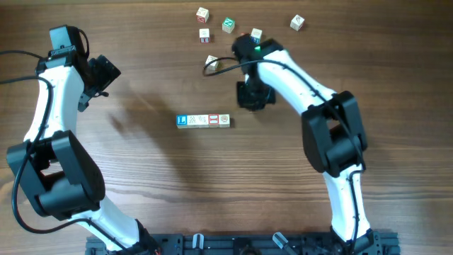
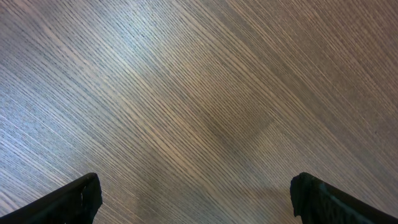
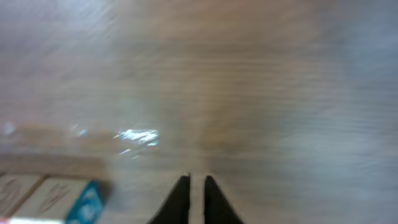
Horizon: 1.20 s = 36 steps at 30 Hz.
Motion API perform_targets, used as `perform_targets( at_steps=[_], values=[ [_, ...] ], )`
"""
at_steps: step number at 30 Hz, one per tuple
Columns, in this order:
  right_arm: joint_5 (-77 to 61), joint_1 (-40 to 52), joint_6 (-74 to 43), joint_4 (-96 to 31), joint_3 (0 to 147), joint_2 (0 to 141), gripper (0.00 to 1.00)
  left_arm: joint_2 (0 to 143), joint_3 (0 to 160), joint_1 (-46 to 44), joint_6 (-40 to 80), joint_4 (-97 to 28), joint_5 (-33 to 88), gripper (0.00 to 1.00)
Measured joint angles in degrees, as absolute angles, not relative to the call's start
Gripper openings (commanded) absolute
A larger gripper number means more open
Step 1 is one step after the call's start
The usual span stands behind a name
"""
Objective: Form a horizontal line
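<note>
The horizontal line is a row of five small wooden cubes set edge to edge at the table's middle: blue "L" face, two pale, red face, pale. My right gripper hovers just up and right of the row's right end. In the blurred right wrist view its fingers are shut with nothing between them, and part of the row shows at the bottom left. My left gripper is far to the left. Its fingers are wide open over bare wood.
Loose cubes lie at the far edge: a pale one, a red-marked one, a green one, one beside the right arm, one at far right, and one nearer.
</note>
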<state>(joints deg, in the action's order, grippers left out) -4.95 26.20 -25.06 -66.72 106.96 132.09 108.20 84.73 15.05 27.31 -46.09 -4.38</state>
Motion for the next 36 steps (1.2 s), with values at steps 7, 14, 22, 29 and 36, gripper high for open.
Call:
perform_targets(
  at_steps=[7,14,22,29,36],
  values=[
    [3.11,16.99,-20.12,-63.75,106.96,132.09,0.95,108.2,84.73,15.05,27.31,-46.06,-4.38,1.0],
    [4.6,16.49,-19.57,-55.09,106.72,132.09,1.0,108.2,84.73,15.05,27.31,-46.06,-4.38,1.0],
    [4.97,16.49,-19.57,-31.09,106.21,132.09,1.0,108.2,84.73,15.05,27.31,-46.09,-4.4,1.0],
    [4.99,16.49,-19.57,-30.15,106.21,132.09,1.0,108.2,84.73,15.05,27.31,-46.09,-4.38,1.0],
    [4.99,16.49,-19.57,-30.13,106.21,132.09,1.0,108.2,84.73,15.05,27.31,-46.06,-4.38,1.0]
  ],
)
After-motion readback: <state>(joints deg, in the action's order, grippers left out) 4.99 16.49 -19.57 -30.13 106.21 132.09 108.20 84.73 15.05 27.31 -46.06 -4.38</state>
